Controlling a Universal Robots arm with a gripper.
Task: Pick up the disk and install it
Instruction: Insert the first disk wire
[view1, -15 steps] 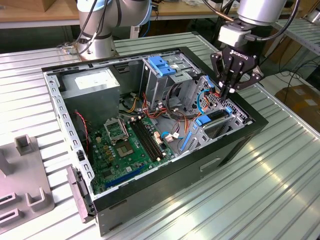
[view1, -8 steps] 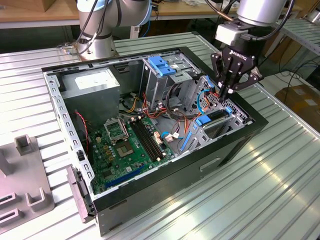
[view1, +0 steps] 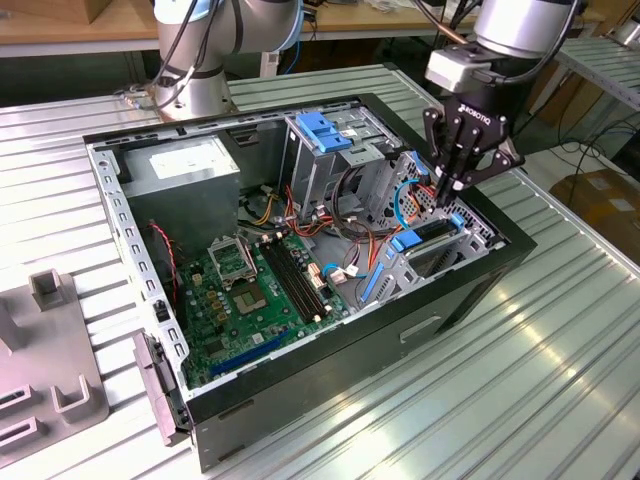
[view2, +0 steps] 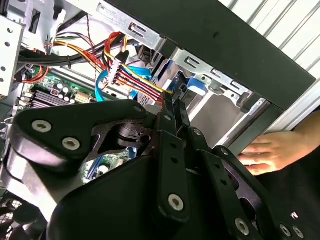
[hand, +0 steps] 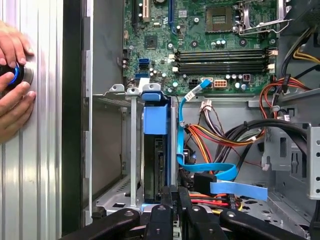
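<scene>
Your disk stands on edge in the drive bay at the computer case's front wall, its blue bracket uppermost, so it looks nearly or fully seated. The gripper is right above it, jaws drawn close together on the bracket's rear edge. Beyond lie the motherboard and the ribbed tabletop; a hand rests outside the case.

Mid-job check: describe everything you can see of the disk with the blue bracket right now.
The flat dark drive in its blue plastic bracket stands on edge in the metal drive bay at the case's front corner, between silver cage rails. Its blue bracket end sticks up above the bay. The black gripper is right above it in the exterior view, fingers drawn close together at the bracket's far end; actual contact is hidden. Its label is not visible.
</scene>
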